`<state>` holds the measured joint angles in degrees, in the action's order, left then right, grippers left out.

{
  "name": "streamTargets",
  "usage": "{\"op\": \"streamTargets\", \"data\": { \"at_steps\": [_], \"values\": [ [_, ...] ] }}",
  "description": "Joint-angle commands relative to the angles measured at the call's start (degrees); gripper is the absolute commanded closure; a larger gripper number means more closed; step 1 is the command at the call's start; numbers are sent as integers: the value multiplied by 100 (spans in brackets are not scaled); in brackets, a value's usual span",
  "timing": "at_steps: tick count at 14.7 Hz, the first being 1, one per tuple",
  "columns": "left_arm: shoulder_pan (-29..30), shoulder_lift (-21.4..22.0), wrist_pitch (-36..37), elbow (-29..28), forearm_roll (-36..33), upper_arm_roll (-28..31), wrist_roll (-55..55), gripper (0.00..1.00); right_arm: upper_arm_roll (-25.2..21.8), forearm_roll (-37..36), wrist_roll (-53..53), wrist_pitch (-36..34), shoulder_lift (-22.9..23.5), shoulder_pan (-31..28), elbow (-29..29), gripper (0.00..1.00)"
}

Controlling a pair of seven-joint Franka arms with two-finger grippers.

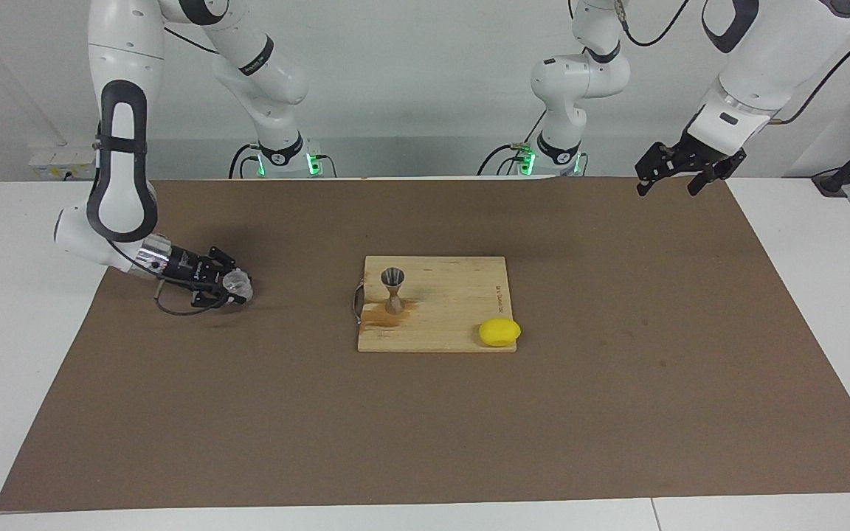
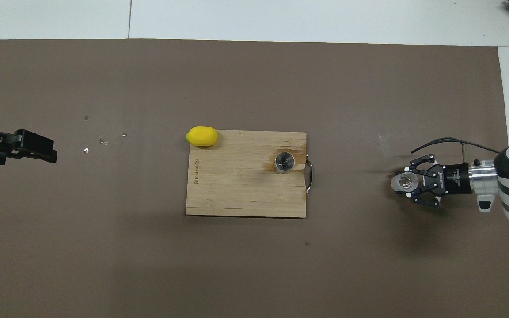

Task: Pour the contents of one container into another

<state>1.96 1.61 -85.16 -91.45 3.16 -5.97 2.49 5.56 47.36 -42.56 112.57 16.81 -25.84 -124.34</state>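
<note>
The clear glass tumbler (image 1: pixel 239 283) is held upright in my right gripper (image 1: pixel 236 287), low over the brown mat toward the right arm's end of the table. It also shows in the overhead view (image 2: pixel 405 182), with the right gripper (image 2: pixel 409 183) shut around it. I cannot tell whether it touches the mat. The silvery metal jigger (image 1: pixel 393 289) stands upright on the wooden board (image 1: pixel 454 295), near its handle end; it shows from above in the overhead view (image 2: pixel 284 162). My left gripper (image 1: pixel 668 186) is open and empty, raised over the mat's edge at the left arm's end.
A yellow lemon (image 1: pixel 499 332) lies at the board's (image 2: pixel 237 190) corner, farther from the robots than the jigger. A dark wet stain (image 1: pixel 381 316) marks the board beside the jigger. Small specks (image 2: pixel 102 141) lie on the mat near the left gripper (image 2: pixel 38 145).
</note>
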Motion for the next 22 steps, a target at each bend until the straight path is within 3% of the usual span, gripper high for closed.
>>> {"op": "streamTargets", "data": {
  "at_steps": [1, 4, 7, 12, 18, 22],
  "values": [
    [23, 208, -62, -224, -88, 17, -56, 0, 50, 160, 99, 90, -81, -105, -117, 1],
    [-3, 208, -62, -216, -307, 0, -47, 0, 24, 98, 151, 108, -125, -228, -91, 0],
    [15, 208, -79, -215, -308, -9, -12, 0, 15, -112, 231, 116, -519, -273, -47, 0],
    [6, 208, -36, -215, -308, -9, -3, 0, 68, -1262, 266, 73, -1047, -115, 120, 0],
    [15, 208, -44, -215, -308, -9, -3, 0, 68, -2694, 440, -304, -1610, 1017, 120, 0],
    [15, 208, -44, -215, -299, -9, -3, 0, 85, -3732, 2010, -402, -1813, 1941, 155, 0]
  ]
}}
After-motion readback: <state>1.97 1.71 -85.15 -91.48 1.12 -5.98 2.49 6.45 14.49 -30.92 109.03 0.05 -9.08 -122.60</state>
